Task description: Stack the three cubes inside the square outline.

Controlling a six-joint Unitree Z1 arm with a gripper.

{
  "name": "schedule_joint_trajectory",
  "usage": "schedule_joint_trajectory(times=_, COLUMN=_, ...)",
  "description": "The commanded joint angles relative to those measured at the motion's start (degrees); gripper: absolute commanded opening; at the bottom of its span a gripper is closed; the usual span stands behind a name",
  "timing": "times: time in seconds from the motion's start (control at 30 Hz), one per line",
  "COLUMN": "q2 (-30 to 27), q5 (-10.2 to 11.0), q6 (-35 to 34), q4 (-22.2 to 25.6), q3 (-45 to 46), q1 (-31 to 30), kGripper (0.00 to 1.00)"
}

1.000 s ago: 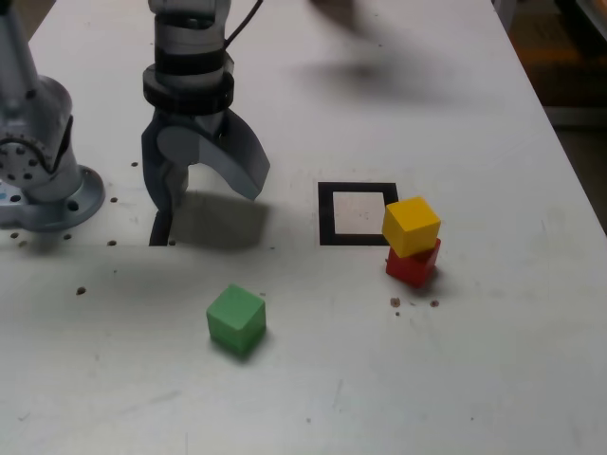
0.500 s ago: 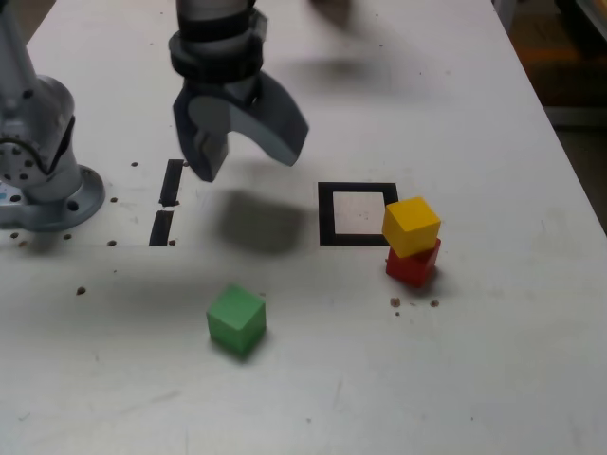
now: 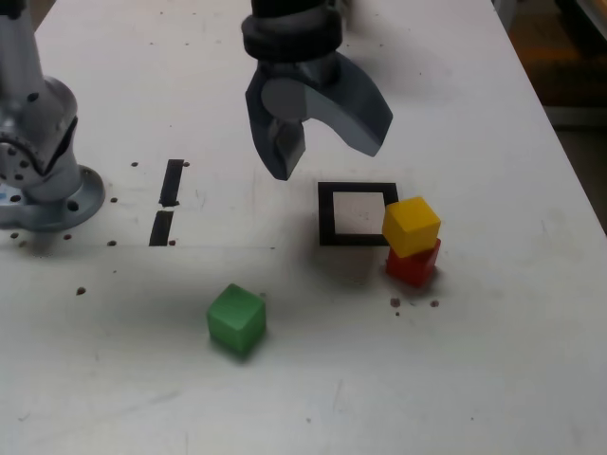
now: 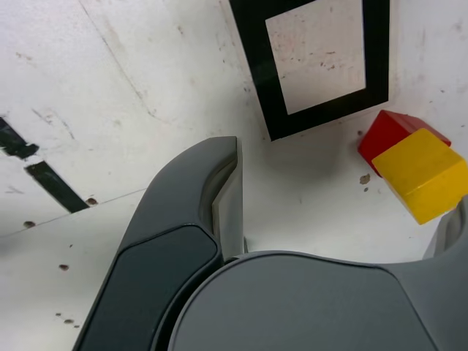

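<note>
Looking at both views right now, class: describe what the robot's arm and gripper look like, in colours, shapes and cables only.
The gripper has two broad, curved, dark blue-grey fingers with paler inner faces. Above sits a black ribbed collar. A silver-grey round base with bolt holes stands at the exterior view's left. No cable shows.

Light: bright, even, cast from overhead.
Shadows: soft ones are thrown on the table (image 3: 455, 379).
Focus: far edge is blurred.

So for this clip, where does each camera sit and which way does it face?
Exterior view: off the arm, above the table's near edge, looking down across it; shows the arm base and open pincer.
Wrist view: on the wrist, looking down past the pincer's fingers at the table.
Shared: square outline, yellow cube on red cube.
</note>
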Motion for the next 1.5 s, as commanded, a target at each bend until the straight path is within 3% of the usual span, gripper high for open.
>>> schedule_joint_trajectory(times=0.0, q2=1.5, q5=-1.2, q6=0.2, q4=0.1, q3=-3.1, q1=-1.4, kGripper=0.98)
schedule_joint_trajectory(times=0.27, q2=5.8, q5=-4.1, q6=0.3, q4=1.1, q3=-8.8, q1=-5.0, kGripper=0.98)
schedule_joint_trajectory(times=0.73, q2=14.8, q5=-6.4, q6=-0.2, q4=1.0, q3=-14.9, q1=-4.8, kGripper=0.98)
schedule_joint_trajectory(times=1.13, q2=19.0, q5=-5.1, q6=-0.5, q4=1.1, q3=-14.8, q1=-1.5, kGripper=0.98)
schedule_joint_trajectory(times=1.47, q2=20.1, q5=-4.5, q6=-1.2, q4=0.4, q3=-15.3, q1=-1.5, kGripper=0.9)
